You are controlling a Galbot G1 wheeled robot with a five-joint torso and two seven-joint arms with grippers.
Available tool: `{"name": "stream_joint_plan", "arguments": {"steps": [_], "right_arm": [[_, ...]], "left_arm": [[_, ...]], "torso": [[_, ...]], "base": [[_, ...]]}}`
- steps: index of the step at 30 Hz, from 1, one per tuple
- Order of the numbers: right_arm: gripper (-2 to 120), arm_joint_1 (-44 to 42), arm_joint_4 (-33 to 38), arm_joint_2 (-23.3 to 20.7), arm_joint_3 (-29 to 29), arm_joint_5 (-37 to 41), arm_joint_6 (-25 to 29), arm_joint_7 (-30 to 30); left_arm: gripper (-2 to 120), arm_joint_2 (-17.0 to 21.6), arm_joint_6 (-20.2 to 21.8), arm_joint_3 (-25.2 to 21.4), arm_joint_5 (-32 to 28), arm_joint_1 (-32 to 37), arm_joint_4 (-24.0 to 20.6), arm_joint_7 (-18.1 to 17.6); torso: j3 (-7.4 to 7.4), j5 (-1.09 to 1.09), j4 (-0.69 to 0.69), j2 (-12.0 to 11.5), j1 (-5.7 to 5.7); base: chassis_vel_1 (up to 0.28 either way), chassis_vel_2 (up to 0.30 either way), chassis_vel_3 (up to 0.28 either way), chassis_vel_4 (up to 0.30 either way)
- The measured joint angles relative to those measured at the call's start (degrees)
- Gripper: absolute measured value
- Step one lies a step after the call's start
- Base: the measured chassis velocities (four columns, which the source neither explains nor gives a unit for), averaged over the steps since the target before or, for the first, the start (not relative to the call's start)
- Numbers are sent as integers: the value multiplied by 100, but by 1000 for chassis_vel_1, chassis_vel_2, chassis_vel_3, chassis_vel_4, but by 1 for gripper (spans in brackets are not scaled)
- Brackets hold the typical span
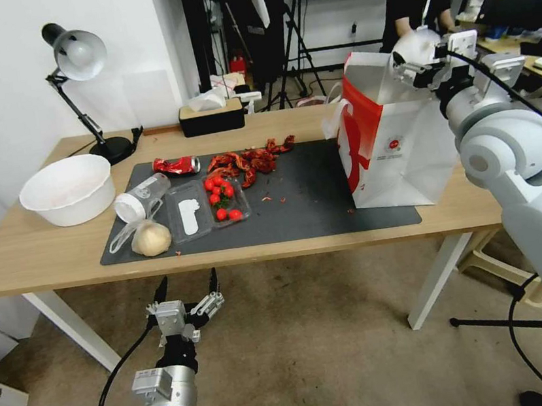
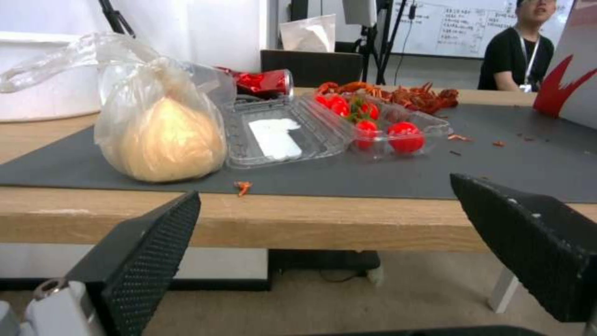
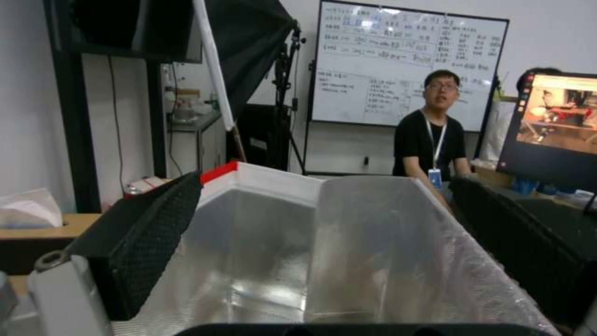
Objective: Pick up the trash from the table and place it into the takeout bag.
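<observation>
I am hanging my left end effector (image 1: 187, 280) in the lower left of the head frame, below and just in front of the tabletop (image 1: 39, 248) edge, fingers spread wide and holding nothing. The nearest trash sits directly beyond it: the bagged beige lump (image 1: 151, 237) is resting at the near left corner of the dark grey mat (image 1: 311, 204), with the clear lidded cup (image 1: 141, 197) lying on its side just behind, its long axis running toward the upper right. The crushed red can (image 1: 176, 166) is lying farther back. In the left wrist frame the lump (image 2: 163, 140) is showing upper left of my open fingers (image 2: 156, 238), so I judge my left arm the nearer one for it.

I am holding my right end effector (image 1: 422, 62) in the upper right of the head frame, over the open mouth of the takeout bag (image 1: 404, 160). Its fingers (image 3: 146, 233) are apart and empty above the foil lining (image 3: 323, 252).
</observation>
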Motion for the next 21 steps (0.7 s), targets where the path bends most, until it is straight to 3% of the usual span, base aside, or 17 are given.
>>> {"name": "stream_joint_plan", "arguments": {"steps": [8,15,21], "right_arm": [[100,-202,255,-40,44,195,253,-32],[100,-520,701,-45,26,375,960,-198],[100,-1595,1304,1,107,-71,1528,-428]], "left_arm": [[100,-12,-20,1,36,-8,-4,37],[100,-3,-44,11,38,-41,35,46],[100,31,-98,37,14,-65,89,33]], "torso": [[-1,0,-1,0,-1],[-1,-1,0,0,-1],[-1,-1,1,0,-1]], "base": [[0,0,0,0],[0,0,0,0],[0,0,0,0]]}}
